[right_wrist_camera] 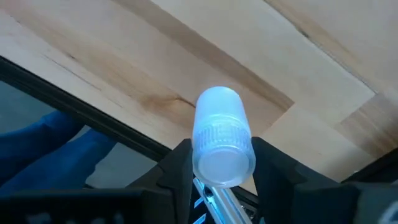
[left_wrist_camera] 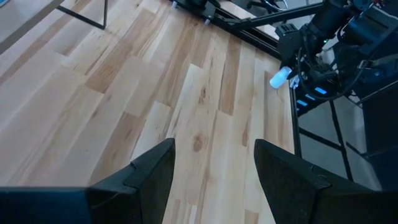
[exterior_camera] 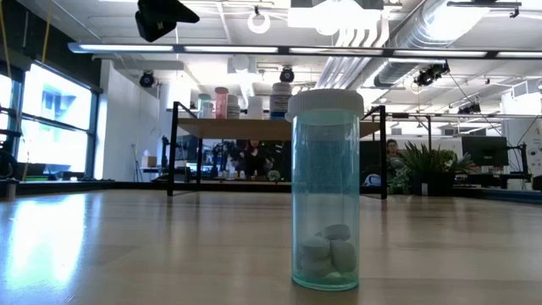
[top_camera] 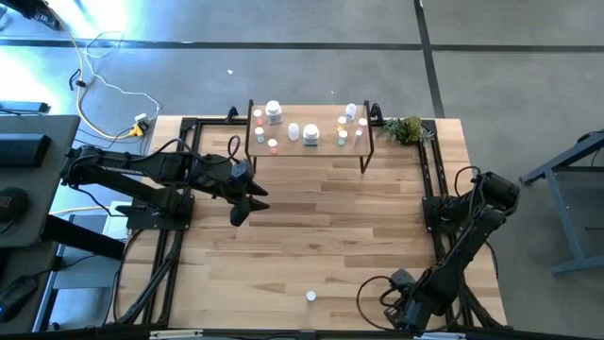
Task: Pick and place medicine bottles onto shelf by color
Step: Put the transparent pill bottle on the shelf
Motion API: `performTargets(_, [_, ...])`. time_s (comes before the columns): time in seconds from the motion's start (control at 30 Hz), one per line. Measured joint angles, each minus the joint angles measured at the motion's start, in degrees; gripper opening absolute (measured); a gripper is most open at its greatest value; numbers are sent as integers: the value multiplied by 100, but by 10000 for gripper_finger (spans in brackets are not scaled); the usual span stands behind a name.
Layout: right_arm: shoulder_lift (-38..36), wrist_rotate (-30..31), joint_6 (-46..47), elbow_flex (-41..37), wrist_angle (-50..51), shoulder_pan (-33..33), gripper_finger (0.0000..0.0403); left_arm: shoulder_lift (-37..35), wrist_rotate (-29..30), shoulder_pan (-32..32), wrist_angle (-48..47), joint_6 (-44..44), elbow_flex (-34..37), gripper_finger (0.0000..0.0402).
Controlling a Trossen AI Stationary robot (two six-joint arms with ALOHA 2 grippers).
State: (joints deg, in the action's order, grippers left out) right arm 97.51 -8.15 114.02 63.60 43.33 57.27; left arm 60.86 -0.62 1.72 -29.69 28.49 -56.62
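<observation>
Right wrist view shows the right gripper [right_wrist_camera: 217,168] jaws holding a white-capped translucent plastic bottle [right_wrist_camera: 219,140] at frame centre, long axis pointing ahead; left gripper [left_wrist_camera: 214,171] jaws wide.

Plank wood table [top_camera: 311,236]: small shelf [top_camera: 311,149] stands at far edge, past left gripper [top_camera: 247,201], loaded with medicine bottles [top_camera: 310,133]. Green plant [top_camera: 408,128] beside shelf. One white-capped bottle [top_camera: 310,297] upright near front edge, well to the left of right gripper [top_camera: 394,307].
</observation>
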Motion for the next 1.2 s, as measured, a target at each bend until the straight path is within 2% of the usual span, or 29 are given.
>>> performTargets(0.33, [-11, 169, -687, 629, 110, -529, 122, 0, -10, 1, 4, 41, 0, 211])
performTargets(0.77, [-11, 625, -2514, 1723, 1559, -1778, 123, 0, -10, 1, 5, -412, 0, 211])
performTargets(1.2, [-11, 733, -4652, 2457, 1686, -3357, 123, 0, -20, 174, 4, -621, 0, 211])
